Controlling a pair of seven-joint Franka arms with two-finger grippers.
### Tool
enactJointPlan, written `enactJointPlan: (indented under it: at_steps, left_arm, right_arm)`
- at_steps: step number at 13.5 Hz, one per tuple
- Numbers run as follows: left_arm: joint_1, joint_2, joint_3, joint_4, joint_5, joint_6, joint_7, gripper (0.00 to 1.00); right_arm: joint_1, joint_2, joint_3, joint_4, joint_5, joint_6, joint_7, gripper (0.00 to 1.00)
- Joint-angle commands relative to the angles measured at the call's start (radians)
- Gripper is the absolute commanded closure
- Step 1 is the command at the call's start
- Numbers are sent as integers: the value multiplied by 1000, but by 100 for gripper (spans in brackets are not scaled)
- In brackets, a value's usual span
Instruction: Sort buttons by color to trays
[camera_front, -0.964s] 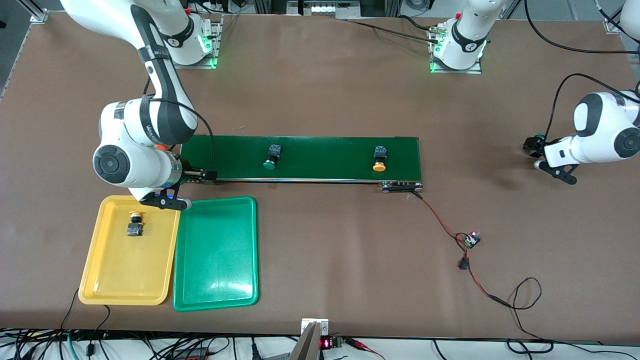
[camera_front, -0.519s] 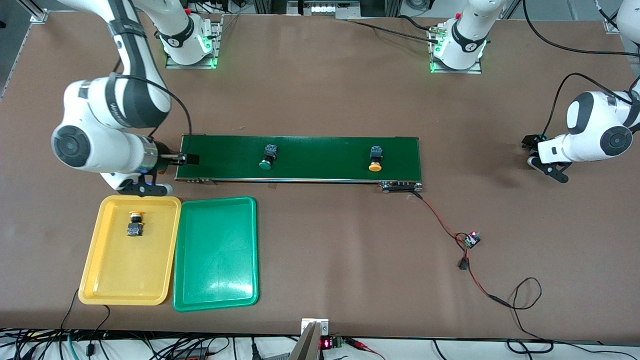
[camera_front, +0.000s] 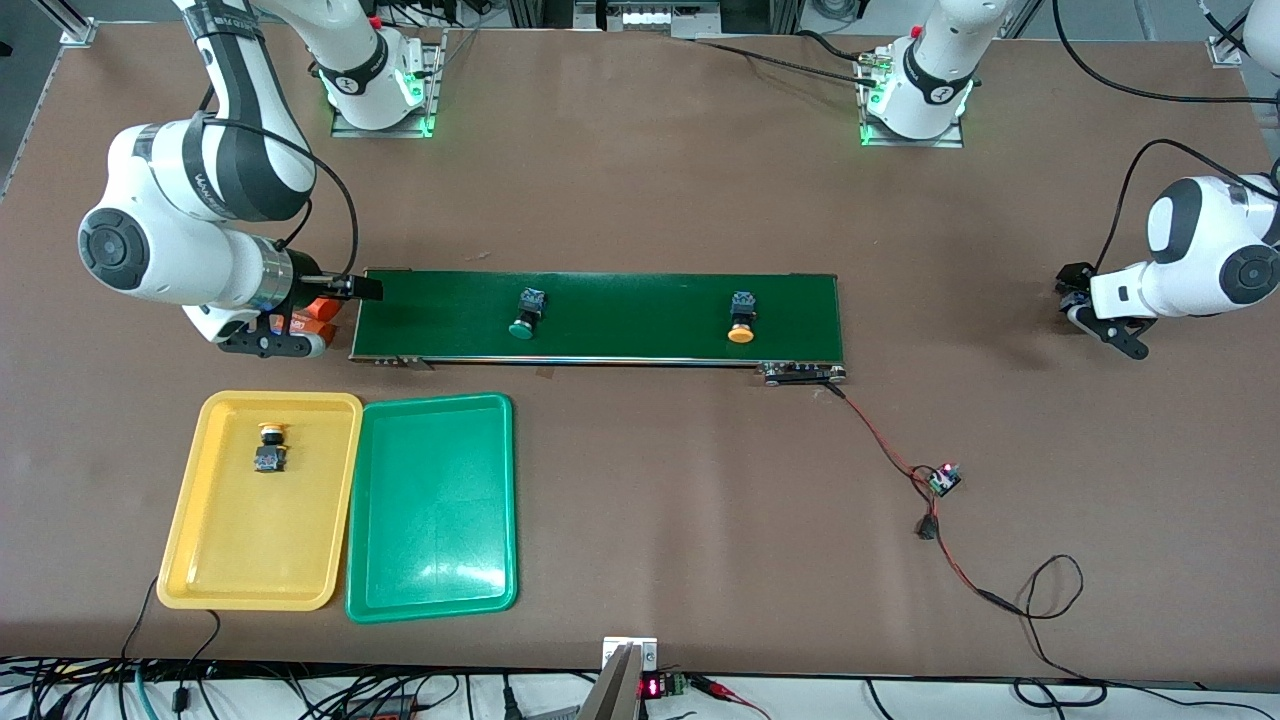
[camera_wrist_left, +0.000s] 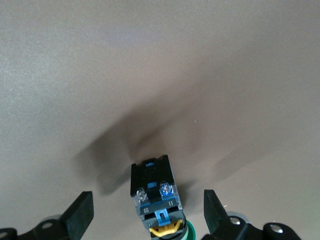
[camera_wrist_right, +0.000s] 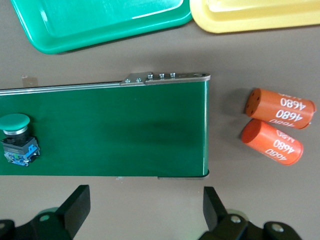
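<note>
Toward the left arm's end of the surface (camera_front: 640, 200), well apart from the belt (camera_front: 620, 300), the left end effector (camera_wrist_left: 147, 210) sits low with its fingers (camera_wrist_left: 82, 212) released. They stand on either side of a green-capped button (camera_wrist_left: 154, 192) that lies on the bare surface, with a gap on each side, so nothing is gripped.

The right end effector (camera_wrist_right: 145, 207) hangs over the end of the belt toward the right arm's end. It is also released, and nothing is between its fingers. Two orange cylinders (camera_wrist_right: 277, 127) with white print lie just beside that end of the belt, touching each other.

On the belt lie a second green-capped button (camera_front: 524, 313) and, nearer the left arm's end, a yellow-capped button (camera_front: 741, 318). Both lie on their sides with their caps pointing toward the front camera.

The yellow tray (camera_front: 250, 590) and the green tray (camera_front: 430, 605) sit side by side, nearer the front camera than the belt, with the yellow one closer to the right arm's end. Another yellow-capped button (camera_front: 269, 447) lies in the yellow tray, in its half nearer the belt.
</note>
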Motion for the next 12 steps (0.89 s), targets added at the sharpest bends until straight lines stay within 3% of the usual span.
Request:
enactJointPlan:
  at_steps: [1, 4, 7, 8, 12]
  left_arm:
    - [11, -7, -13, -18, 20, 10, 17, 37]
    - [11, -7, -13, -24, 19, 15, 7, 67]
    - [14, -4, -13, -25, 19, 39, 6, 95]
    - [13, -7, -13, -22, 19, 39, 0, 100]
    - [2, -41, -26, 8, 11, 35, 1, 100]
  right_arm:
    - [-5, -34, 11, -81, 101, 57, -11, 0]
    - [4, -21, 12, -82, 113, 65, 8, 0]
    - [13, 4, 14, -81, 185, 72, 15, 0]
    - [21, 9, 26, -79, 188, 82, 29, 0]
    - [23, 39, 84, -76, 190, 134, 113, 0]
